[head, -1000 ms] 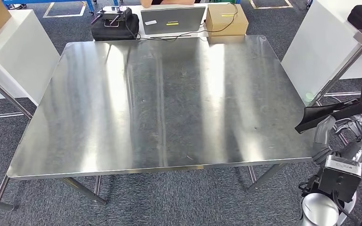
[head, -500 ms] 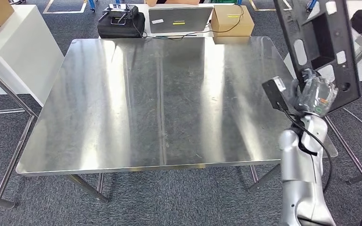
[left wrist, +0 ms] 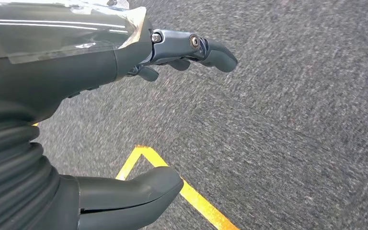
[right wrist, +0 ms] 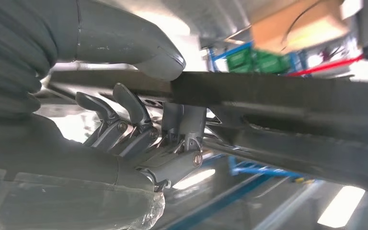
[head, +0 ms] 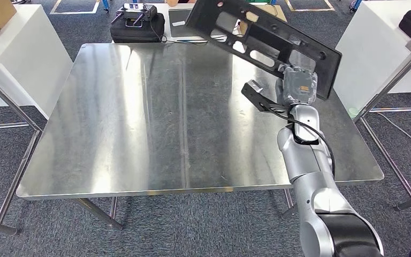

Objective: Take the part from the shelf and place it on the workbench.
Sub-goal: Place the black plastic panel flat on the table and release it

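Head view, right robot hand [head: 298,85]: raised over the worktop's [head: 139,123] 2 o'clock area on the silver right arm, fingers closed on the lower edge of the part [head: 262,37].
Head view, part: a long flat black panel with several cut-out slots, held in the air and tilted, running from 12 o'clock down toward 2 o'clock above the far right of the worktop; it does not rest on the steel surface.
Head view, surroundings: a black case [head: 137,24] and a cardboard box [head: 270,12] sit beyond the worktop's far edge at 12 o'clock; a white cabinet [head: 377,43] stands at 2 o'clock.
Left wrist view, left robot hand [left wrist: 124,120]: holds nothing; thumb and dark fingers are spread well apart above grey carpet [left wrist: 292,120] crossed by a yellow floor line [left wrist: 196,196].
Right wrist view, right robot hand [right wrist: 139,105]: the thick thumb presses one face of the part's [right wrist: 278,96] dark edge, and the darker fingers curl against the opposite face, pinching it firmly.
Right wrist view, background: blurred, with bright patches behind the part.
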Tool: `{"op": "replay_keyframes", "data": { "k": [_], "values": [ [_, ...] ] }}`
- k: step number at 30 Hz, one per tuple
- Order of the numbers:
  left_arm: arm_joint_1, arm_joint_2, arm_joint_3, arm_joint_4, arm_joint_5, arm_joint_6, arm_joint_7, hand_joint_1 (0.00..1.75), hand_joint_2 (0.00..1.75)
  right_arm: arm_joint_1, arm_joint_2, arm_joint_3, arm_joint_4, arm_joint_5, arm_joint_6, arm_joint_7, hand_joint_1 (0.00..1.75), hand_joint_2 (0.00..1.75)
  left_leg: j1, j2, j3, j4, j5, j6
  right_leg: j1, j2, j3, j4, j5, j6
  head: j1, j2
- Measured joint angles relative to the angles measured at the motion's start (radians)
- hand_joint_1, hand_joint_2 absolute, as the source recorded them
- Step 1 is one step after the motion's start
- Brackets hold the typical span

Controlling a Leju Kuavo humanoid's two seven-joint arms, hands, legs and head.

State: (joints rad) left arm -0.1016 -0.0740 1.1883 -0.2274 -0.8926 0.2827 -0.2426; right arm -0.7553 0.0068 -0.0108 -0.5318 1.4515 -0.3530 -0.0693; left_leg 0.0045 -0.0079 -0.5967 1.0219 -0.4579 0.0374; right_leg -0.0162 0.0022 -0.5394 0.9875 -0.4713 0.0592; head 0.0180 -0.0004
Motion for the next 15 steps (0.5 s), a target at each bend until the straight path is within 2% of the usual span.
{"op": "replay_keyframes", "data": {
  "k": [2, 4, 7, 9, 15],
  "values": [
    [0.0, 0.0, 0.0, 0.0, 0.0, 0.0, 0.0, 0.0, 1.75, 0.0, 0.001, 0.001, 0.0, 0.0, 0.001, -0.001, 1.75, 1.75, 0.0, 0.0, 0.0, 0.0, 0.0, 0.0, 0.0, 0.0, 0.0, 0.0, 0.0, 0.0, 0.0, 0.0],
    [-0.002, 0.0, -0.004, 0.0, -0.005, -0.006, -0.01, 0.0, 1.75, -0.007, 0.034, 0.021, 0.01, 0.006, 0.027, -0.026, 1.75, 1.75, 0.0, 0.002, 0.0, 0.0, 0.0, 0.0, 0.0, 0.002, -0.001, 0.0, 0.0, 0.0, 0.0, 0.0],
    [-0.012, -0.007, -0.021, 0.0, -0.016, -0.001, -0.029, 0.0, 1.75, -0.018, 0.172, 0.111, 0.049, 0.017, 0.086, -0.094, 1.75, 1.75, 0.002, 0.003, -0.001, 0.0, 0.0, -0.001, 0.001, 0.003, -0.003, 0.001, 0.0, 0.0, 0.0, 0.0],
    [-0.015, -0.011, -0.026, 0.0, -0.015, 0.007, -0.031, 0.0, 1.75, -0.021, 0.233, 0.155, 0.068, 0.011, 0.101, -0.12, 1.75, 1.75, 0.003, 0.001, -0.001, 0.0, 0.0, -0.002, 0.002, 0.001, -0.003, 0.001, -0.001, -0.001, 0.0, 0.0],
    [-0.015, -0.014, -0.025, 0.0, 0.003, 0.009, -0.001, 0.0, 1.75, -0.025, 0.296, 0.209, 0.092, -0.032, 0.114, -0.149, 1.75, 1.75, 0.002, 0.0, -0.002, 0.0, 0.0, -0.002, 0.001, 0.0, -0.004, 0.001, -0.001, -0.002, 0.0, 0.0]
  ]
}}
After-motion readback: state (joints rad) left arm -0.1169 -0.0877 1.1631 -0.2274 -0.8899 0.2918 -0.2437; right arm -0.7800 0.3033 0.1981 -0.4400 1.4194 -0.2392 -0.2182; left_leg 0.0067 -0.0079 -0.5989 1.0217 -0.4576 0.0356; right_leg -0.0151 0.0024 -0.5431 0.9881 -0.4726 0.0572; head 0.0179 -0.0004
